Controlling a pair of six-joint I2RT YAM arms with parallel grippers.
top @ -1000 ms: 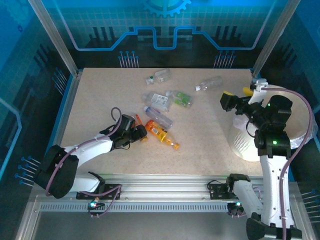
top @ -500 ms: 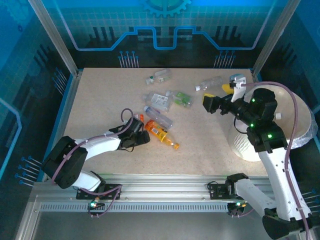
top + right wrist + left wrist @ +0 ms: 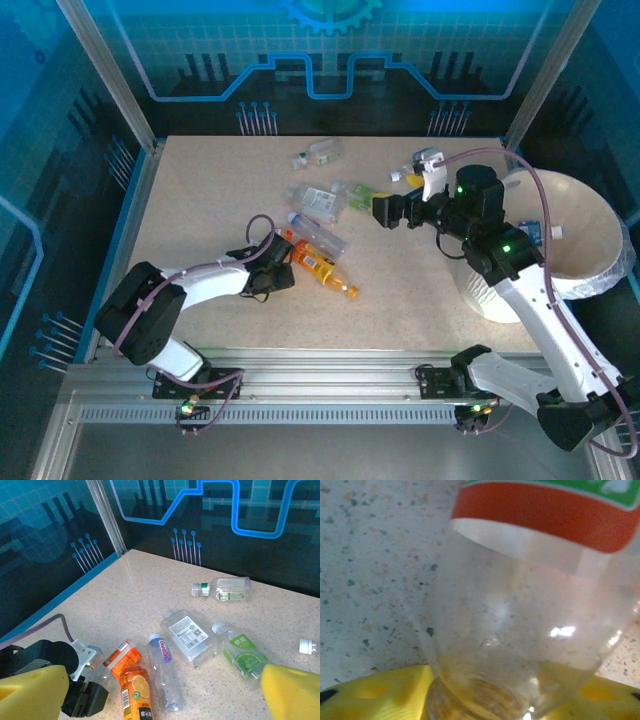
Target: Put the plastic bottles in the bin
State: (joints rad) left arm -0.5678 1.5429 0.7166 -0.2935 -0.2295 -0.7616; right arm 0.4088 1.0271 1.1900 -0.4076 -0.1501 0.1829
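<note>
Left arm lies low — left gripper (image 3: 281, 262) straddling the red-labelled bottle (image 3: 530, 605).

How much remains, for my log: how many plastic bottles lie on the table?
7: one far back, one back right, white-labelled, green-labelled and blue-capped ones in the middle, an orange one nearer, a red-labelled one beside it. More may be hidden.

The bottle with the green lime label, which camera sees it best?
Right wrist view: the clear plastic bottle with the green lime label lies close, cap and label plain. The top external view shows it as a small greenish blur.
</note>
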